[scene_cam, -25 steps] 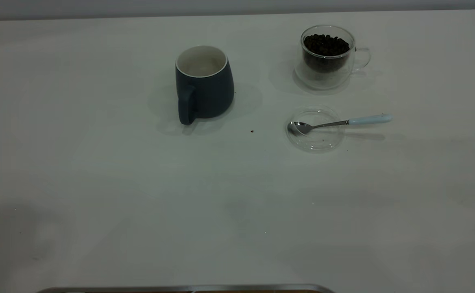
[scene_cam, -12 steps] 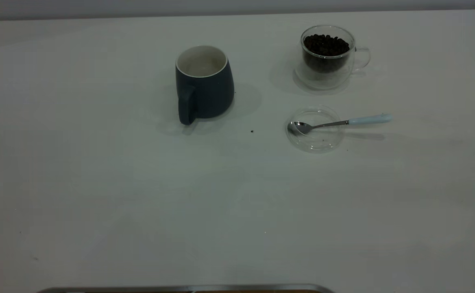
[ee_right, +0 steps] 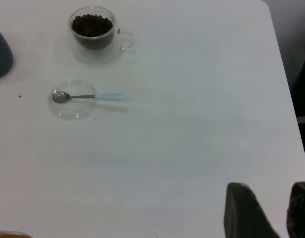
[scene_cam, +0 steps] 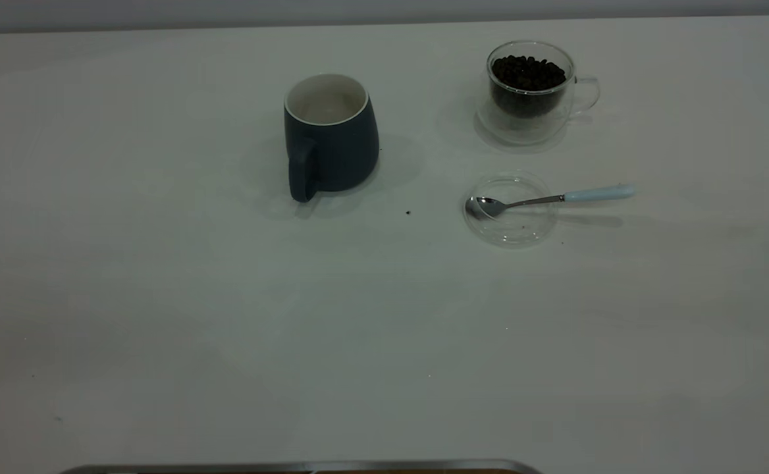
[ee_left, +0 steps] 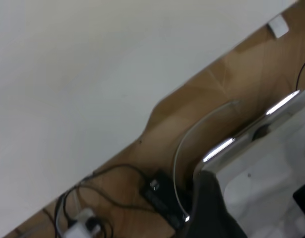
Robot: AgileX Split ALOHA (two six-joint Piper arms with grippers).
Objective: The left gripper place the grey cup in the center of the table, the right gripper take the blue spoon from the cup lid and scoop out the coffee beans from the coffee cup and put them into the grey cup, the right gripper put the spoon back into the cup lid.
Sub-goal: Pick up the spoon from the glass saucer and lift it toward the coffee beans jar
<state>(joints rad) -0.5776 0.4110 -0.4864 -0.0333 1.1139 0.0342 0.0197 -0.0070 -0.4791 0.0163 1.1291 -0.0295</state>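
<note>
The grey cup (scene_cam: pixel 330 135) stands upright toward the back of the table (scene_cam: pixel 226 316), handle toward the near edge, its white inside showing. To its right, the coffee cup (scene_cam: pixel 529 92) holds coffee beans (scene_cam: pixel 528 72). In front of that cup lies the cup lid (scene_cam: pixel 509 224), with the blue spoon (scene_cam: pixel 556 197) resting bowl-down in it and its handle pointing right. My right gripper (ee_right: pixel 274 210) hovers open and empty over bare table, far from the spoon (ee_right: pixel 88 96). My left gripper (ee_left: pixel 256 203) is off the table over the floor, its jaws apart and holding nothing. Neither gripper appears in the exterior view.
A dark crumb (scene_cam: pixel 408 212) lies between the grey cup and the lid. A metal rim (scene_cam: pixel 292 467) runs along the near edge. In the left wrist view, cables and a power strip (ee_left: pixel 162 196) lie on a wooden floor.
A shadow over the table's near left corner has faded away. The cups, lid and spoon have not moved.
</note>
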